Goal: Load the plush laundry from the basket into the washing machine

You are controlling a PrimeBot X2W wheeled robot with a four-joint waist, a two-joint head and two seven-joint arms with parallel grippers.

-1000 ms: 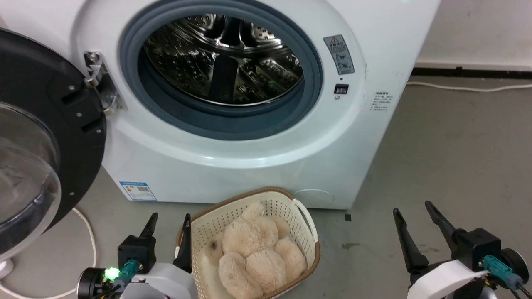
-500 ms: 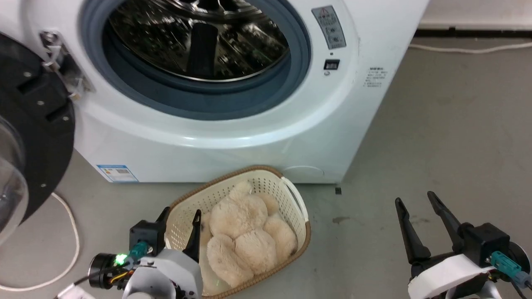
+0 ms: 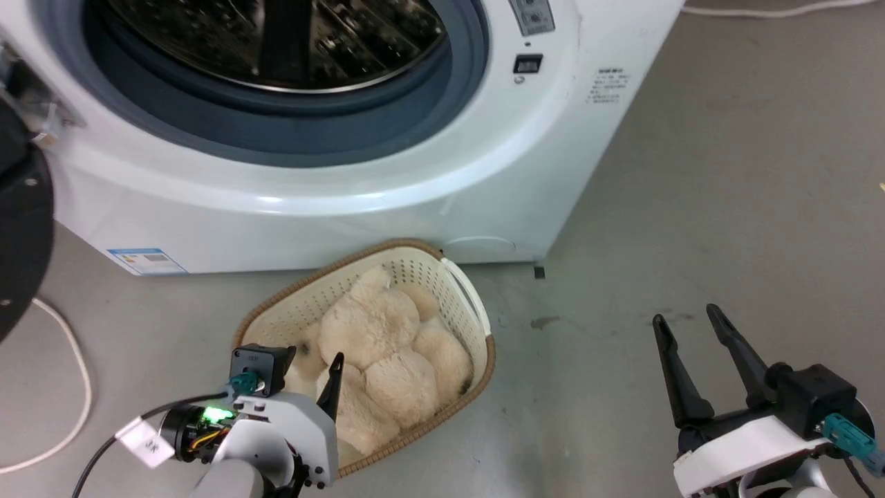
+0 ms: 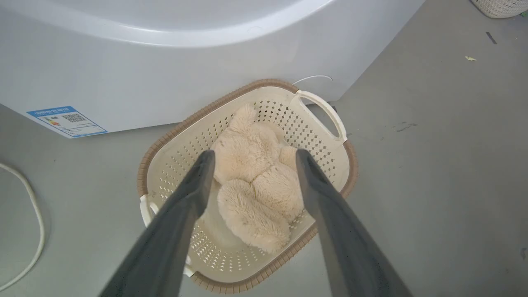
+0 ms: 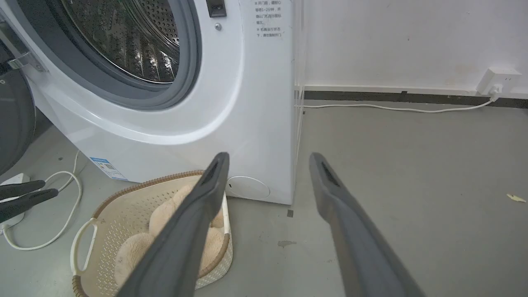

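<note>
Plainly the washer (image 3: 387, 173) took up the top of the head view, its door (image 3: 21, 228) swung open at 9 o'clock and the steel drum (image 3: 276, 34) bare. On the floor (image 3: 691, 207), at 6 o'clock from the opening, sat the basket (image 3: 276, 304), and the plush (image 3: 373, 332) lay in it, filling most of the bottom. The left end effector (image 4: 254, 153) hung over the basket's 7 o'clock rim, fingers spread wide with nothing gripped; in the left wrist view they framed the plush. The right end effector (image 3: 684, 313), likewise wide and empty, waited well apart at 4 o'clock from the basket.

The step in hand seemed to be the reach for the plush. Done well, the left fingers would drop straight over the thick middle lobes, clear of the perforated wall and handle, sink deep into the fur, and close on a firm bulge, not a loose tuft, since soft pile could slip.

A blue label (image 4: 66, 121) with a QR code sat at the washer's 7 o'clock corner. A grey sticker (image 3: 532, 14) and a print block (image 5: 268, 18) in Chinese characters sat at 3 o'clock from the opening. All were too small to read.
</note>
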